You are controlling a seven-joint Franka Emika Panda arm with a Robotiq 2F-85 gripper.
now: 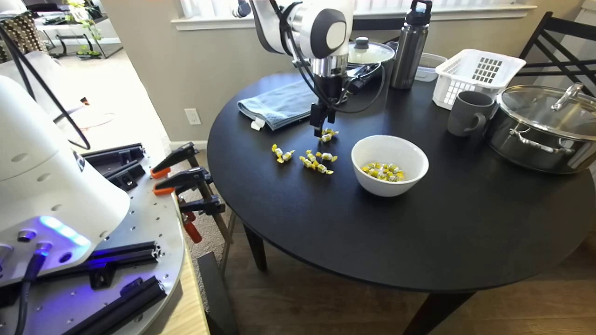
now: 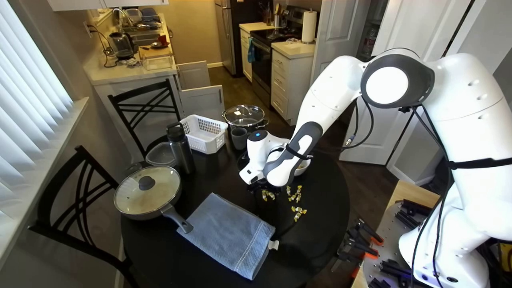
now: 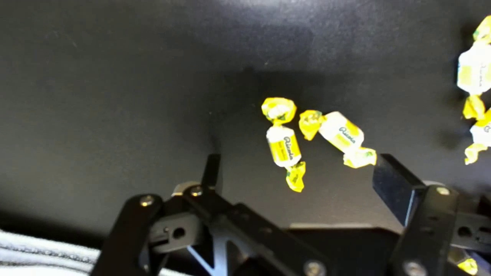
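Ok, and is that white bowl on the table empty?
No, an exterior view shows yellow-and-white wrapped candies lying together inside the white bowl, below its rim.

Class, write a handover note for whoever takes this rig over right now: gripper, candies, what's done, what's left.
Gripper: open, holding nothing, over two Ricola candies on the black table.
Places: the white bowl stands on the same table.
Done: wrapped candies lie in the white bowl.
Left: those two, plus more loose candies in groups nearby, lie outside it.
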